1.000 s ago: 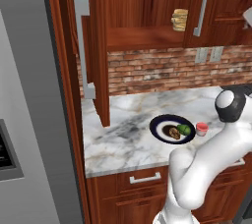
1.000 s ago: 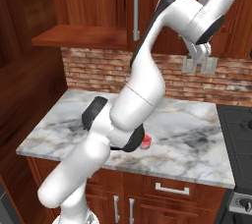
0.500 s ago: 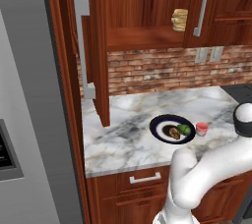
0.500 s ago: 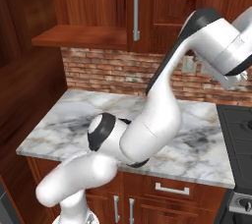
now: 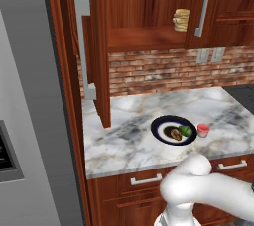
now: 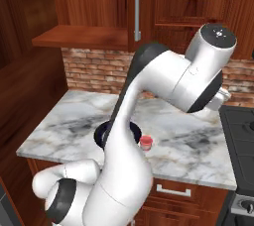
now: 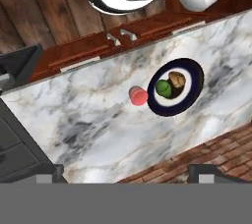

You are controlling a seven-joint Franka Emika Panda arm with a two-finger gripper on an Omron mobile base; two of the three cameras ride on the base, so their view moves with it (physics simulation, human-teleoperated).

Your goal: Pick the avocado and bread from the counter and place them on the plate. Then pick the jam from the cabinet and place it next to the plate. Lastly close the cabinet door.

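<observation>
The plate (image 5: 159,127) lies on the counter (image 5: 124,143) with the avocado (image 5: 185,130) and the bread (image 5: 173,133) on it. The jam (image 5: 203,130) stands just right of the plate's rim. The cabinet door (image 5: 98,46) hangs open over the counter's left end. From high above, the hand view shows the plate (image 7: 191,73), avocado (image 7: 163,88), bread (image 7: 176,79) and jam (image 7: 138,96). My gripper (image 7: 128,173) is open and holds nothing, its fingertips (image 7: 48,172) spread wide. The jam (image 6: 146,141) also shows beside my arm, which hides most of the plate (image 6: 100,134).
A stack of tan discs (image 5: 181,20) sits on the open cabinet shelf (image 5: 144,39). A grey fridge (image 5: 30,121) stands at the left. A dark stove (image 6: 243,136) borders the counter on the right. A brick wall (image 5: 163,71) backs it.
My arm has swung away from the wall and cabinet, out to the right and nearer the base. The gripper stayed open. Plate, food and jam have not moved.
</observation>
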